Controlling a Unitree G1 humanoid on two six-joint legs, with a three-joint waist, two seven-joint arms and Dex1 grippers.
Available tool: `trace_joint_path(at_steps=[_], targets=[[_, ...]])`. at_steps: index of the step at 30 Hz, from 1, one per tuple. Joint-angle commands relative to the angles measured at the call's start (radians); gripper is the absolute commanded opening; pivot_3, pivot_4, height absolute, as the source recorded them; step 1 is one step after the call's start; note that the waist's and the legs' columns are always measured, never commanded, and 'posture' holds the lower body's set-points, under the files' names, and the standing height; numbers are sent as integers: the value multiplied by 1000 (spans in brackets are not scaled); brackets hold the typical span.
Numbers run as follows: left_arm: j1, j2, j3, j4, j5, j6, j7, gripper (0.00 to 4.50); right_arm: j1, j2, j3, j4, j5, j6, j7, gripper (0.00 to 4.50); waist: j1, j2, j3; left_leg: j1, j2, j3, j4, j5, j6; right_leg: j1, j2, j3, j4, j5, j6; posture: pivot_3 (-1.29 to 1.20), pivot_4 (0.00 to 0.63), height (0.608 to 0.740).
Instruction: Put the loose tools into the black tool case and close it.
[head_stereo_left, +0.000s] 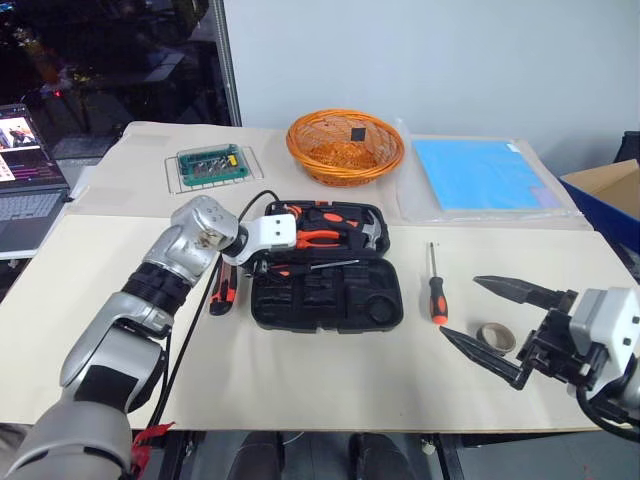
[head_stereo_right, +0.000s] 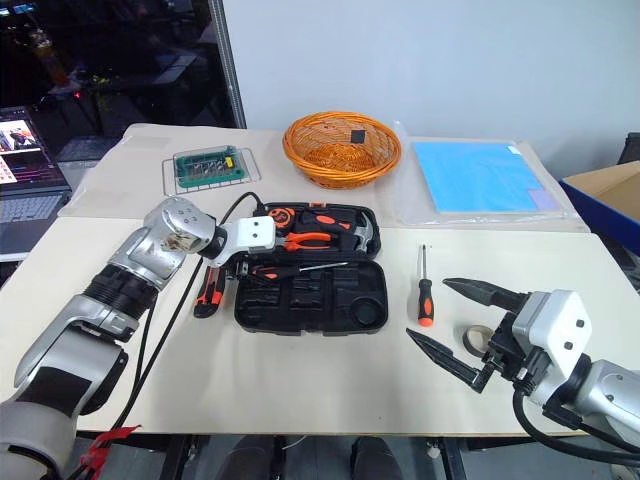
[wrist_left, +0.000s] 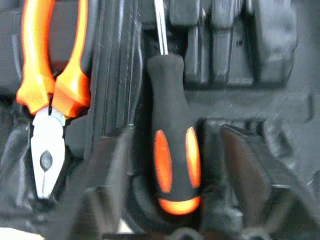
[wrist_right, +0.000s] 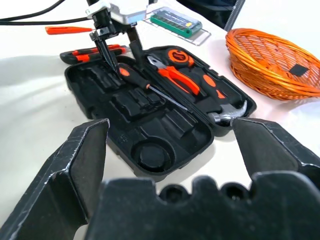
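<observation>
The open tool case (head_stereo_left: 325, 270) lay in the middle of the bench (head_stereo_left: 300, 370). In its far half sat the pliers (head_stereo_left: 318, 237) and, to their right, the hammer (head_stereo_left: 370, 235). A screwdriver (wrist_right: 150, 86) lay along the hinge line, its handle at the left end between the left gripper (wrist_right: 116, 47) fingers. The utility knife (head_stereo_left: 223, 290) lay on the bench just left of the case. Right of the case lay another screwdriver (head_stereo_left: 436, 285), with a tape roll (head_stereo_left: 496, 337) further right, on the bench. Behind the case stood the wicker basket (head_stereo_left: 345, 147).
</observation>
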Motion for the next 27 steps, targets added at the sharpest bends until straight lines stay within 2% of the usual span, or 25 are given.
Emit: trace_joint_path(at_steps=[1, 4, 6, 9, 12, 14, 18, 21, 27], targets=[[25, 1, 211, -131, -172, 167, 43, 2637, -22, -1, 6, -4, 18, -8, -14, 4500, -1, 0, 0, 0, 0, 0, 0, 0, 0, 0, 0, 0, 0, 0, 0, 0, 150, 740], [144, -28, 263, -278, -205, 257, 140, 1817, -37, 1, 17, 4, 11, -10, -21, 4500, -2, 2, -1, 0, 0, 0, 1, 0, 0, 0, 0, 0, 4, -1, -1, 0, 150, 740], [207, -91, 308, -339, -218, 313, 259, 1009, -47, 1, 26, 7, 4, -10, -31, 4500, -2, 4, -2, 1, -1, -1, 1, 0, 0, 1, -1, 0, 6, -1, -2, 0, 150, 740], [311, -192, 342, -410, -194, 328, 441, 24, -62, 4, 37, 6, 1, -4, -54, 4500, 5, 4, -2, 1, -1, -2, 4, 0, 0, 1, -1, -1, 8, -1, -2, 0, 150, 740], [408, -256, 325, -454, -159, 327, 568, 24, -65, 5, 46, 6, 1, 5, -69, 4500, 5, 4, -2, 0, -1, -3, 8, 0, 0, 1, -1, -1, 10, -1, -2, 0, 150, 740], [447, -267, 292, -461, -128, 324, 611, 24, -67, 0, 53, 7, -1, 11, -79, 4500, 4, 4, -2, 1, -1, -3, 8, 0, 0, 2, -1, -1, 10, -1, -1, 0, 150, 740], [487, -225, 155, -425, -47, 329, 602, 24, -77, -15, 59, 12, -2, 36, -97, 4500, 4, 6, -5, 4, -1, -3, 8, 0, 0, 5, -1, -1, 10, -1, -1, 0, 150, 740], [477, -192, 106, -386, -20, 323, 578, 24, -75, -32, 59, 22, -26, 60, -110, 4500, 4, 7, -6, 14, -1, -3, 8, -2, 0, 16, -1, -2, 7, -9, -3, 0, 150, 740], [415, -202, 172, -315, -65, 270, 573, 24, -76, -14, 45, 10, -31, 107, -183, 4500, 4, 9, -10, 19, -1, -3, 8, -6, -6, 20, -2, -2, 6, -10, -4, 0, 150, 740]])
